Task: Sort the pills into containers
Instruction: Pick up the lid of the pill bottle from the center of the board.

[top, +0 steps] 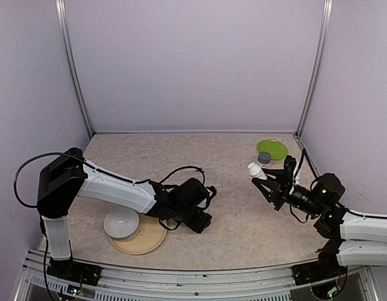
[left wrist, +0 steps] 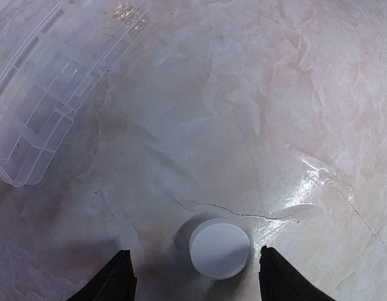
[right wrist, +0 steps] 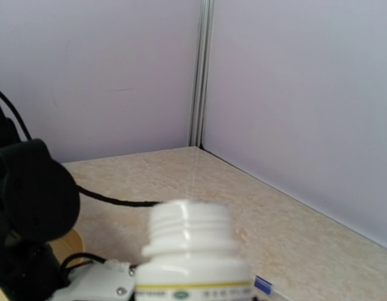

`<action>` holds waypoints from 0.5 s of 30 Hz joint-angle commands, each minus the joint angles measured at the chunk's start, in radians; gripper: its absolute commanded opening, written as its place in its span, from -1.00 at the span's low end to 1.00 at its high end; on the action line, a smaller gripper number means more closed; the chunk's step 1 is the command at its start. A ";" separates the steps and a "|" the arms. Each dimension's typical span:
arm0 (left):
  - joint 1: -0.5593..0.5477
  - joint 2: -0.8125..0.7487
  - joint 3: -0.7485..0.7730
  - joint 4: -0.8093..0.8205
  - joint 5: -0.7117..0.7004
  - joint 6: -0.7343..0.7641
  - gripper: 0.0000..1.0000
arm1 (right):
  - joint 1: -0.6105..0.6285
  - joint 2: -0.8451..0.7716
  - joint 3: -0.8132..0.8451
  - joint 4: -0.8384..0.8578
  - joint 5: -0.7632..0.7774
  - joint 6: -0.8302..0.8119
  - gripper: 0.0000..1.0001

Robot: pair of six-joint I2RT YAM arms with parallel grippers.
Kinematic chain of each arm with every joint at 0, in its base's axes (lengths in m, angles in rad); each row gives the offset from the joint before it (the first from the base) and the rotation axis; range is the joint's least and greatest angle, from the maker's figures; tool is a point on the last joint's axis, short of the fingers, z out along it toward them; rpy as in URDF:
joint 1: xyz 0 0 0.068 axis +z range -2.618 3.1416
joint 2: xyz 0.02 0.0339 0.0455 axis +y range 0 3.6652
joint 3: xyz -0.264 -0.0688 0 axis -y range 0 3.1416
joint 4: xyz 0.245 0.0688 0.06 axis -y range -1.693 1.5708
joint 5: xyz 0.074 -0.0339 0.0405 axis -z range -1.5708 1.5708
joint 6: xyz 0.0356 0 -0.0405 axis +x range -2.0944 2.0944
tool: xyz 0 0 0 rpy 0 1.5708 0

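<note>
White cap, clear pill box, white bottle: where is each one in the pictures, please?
white cap (left wrist: 219, 248): left wrist view, middle of its top.
clear pill box (left wrist: 39, 100): left wrist view, a compartment wall.
white bottle (right wrist: 190, 229): right wrist view, its threaded neck.

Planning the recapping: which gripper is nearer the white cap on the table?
Left. The left gripper straddles the white cap, one finger either side; the right gripper is across the table, shut on the white bottle.

Clear pill box, partly cropped at the left wrist view's upper left.
The flat, transparent pill box (left wrist: 42, 106) lay slanted on the table (left wrist: 256, 113), its compartments (left wrist: 30, 135) looking bare. A pale cluster (left wrist: 125, 10), perhaps pills, showed blurred in one.
</note>
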 commanded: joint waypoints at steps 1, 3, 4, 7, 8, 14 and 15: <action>-0.003 0.033 0.041 -0.007 0.010 0.022 0.27 | 0.008 -0.003 -0.011 0.009 0.007 0.005 -1.00; -0.003 0.038 0.046 -0.003 0.011 0.024 0.19 | 0.008 -0.002 -0.011 0.007 0.010 0.007 -1.00; -0.003 0.039 0.047 -0.001 0.013 0.026 0.15 | 0.008 -0.001 -0.011 0.006 0.011 0.007 -1.00; -0.003 0.045 0.055 0.000 0.014 0.030 0.07 | 0.008 0.004 -0.011 0.007 0.014 0.006 -1.00; -0.003 0.046 0.055 0.001 0.014 0.031 0.05 | 0.008 0.006 -0.011 0.007 0.014 0.005 -1.00; -0.003 0.049 0.052 0.013 0.024 0.035 0.01 | 0.009 0.019 -0.008 0.006 0.017 0.005 -1.00; -0.003 0.051 0.052 0.014 0.025 0.036 0.01 | 0.008 0.021 -0.006 0.005 0.017 0.005 -1.00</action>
